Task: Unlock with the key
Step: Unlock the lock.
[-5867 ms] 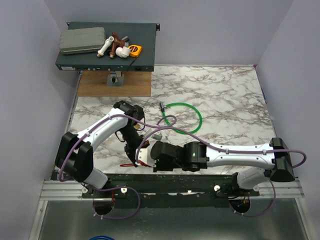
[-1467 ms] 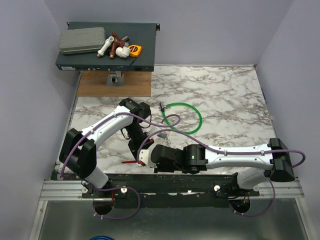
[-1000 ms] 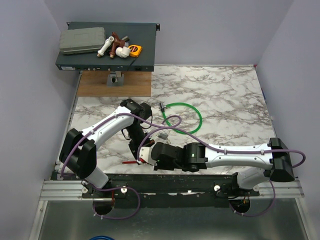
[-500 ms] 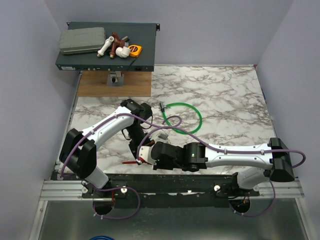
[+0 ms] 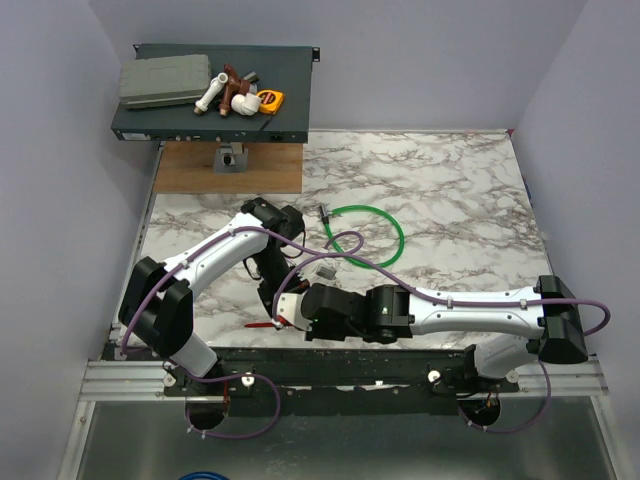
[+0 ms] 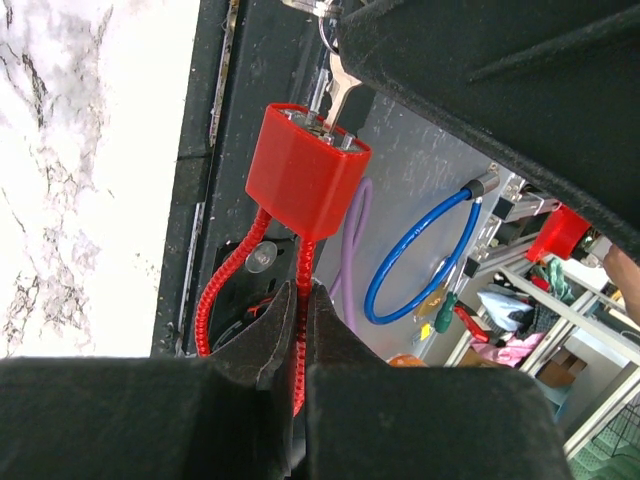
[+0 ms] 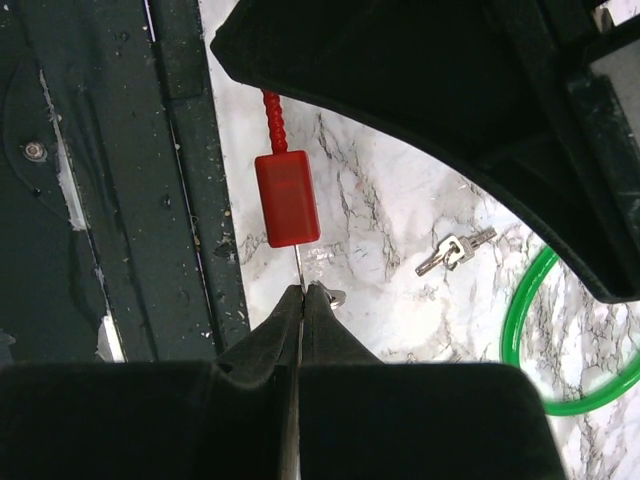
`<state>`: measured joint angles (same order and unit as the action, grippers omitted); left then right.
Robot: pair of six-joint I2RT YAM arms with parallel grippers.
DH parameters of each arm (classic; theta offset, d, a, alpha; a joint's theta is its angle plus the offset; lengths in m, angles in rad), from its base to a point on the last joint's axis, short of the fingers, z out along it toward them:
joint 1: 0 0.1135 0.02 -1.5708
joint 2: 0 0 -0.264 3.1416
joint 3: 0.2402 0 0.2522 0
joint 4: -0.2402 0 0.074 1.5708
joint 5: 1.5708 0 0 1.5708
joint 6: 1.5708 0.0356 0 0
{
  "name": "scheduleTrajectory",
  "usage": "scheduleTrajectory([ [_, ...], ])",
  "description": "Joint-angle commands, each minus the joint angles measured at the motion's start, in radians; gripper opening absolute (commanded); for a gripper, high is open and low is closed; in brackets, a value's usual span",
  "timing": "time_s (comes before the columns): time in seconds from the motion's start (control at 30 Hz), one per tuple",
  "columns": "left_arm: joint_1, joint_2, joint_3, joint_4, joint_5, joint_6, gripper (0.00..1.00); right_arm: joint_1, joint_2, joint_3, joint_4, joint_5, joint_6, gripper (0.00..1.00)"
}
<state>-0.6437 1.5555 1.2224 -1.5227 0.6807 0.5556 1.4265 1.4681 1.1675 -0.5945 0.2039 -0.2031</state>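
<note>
Holds stiff, light, slippery key (image 6: 338,85) pinched in right jaws, blade apparently seated in lock (image 6: 305,170); clamps cable (image 6: 305,258) below lock in left jaws. Best gripped flat on bow, beside lock.

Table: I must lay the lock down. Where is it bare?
Bare: table right of the green ring, to its far and right edges. Crowded: near left, where left gripper holds the red lock and right gripper the key; far left, wooden board and shelf.

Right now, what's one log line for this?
left gripper: shut on red cable | right gripper: shut on key | key: in red lock
</note>
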Motion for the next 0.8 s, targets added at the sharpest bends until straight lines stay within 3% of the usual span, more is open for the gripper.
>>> scheduleTrajectory([
  [0.0, -0.003, -0.019, 0.015, -0.003, 0.041, 0.019, 0.00, -0.002, 0.018, 0.017, 0.035, -0.022, -0.008, 0.01],
  [0.43, 0.002, -0.026, 0.014, 0.056, 0.047, -0.019, 0.00, -0.002, 0.024, 0.025, 0.078, -0.032, 0.004, 0.01],
  [0.77, 0.067, -0.057, 0.040, 0.113, 0.161, -0.054, 0.00, -0.001, 0.012, -0.023, 0.142, -0.003, 0.028, 0.01],
])
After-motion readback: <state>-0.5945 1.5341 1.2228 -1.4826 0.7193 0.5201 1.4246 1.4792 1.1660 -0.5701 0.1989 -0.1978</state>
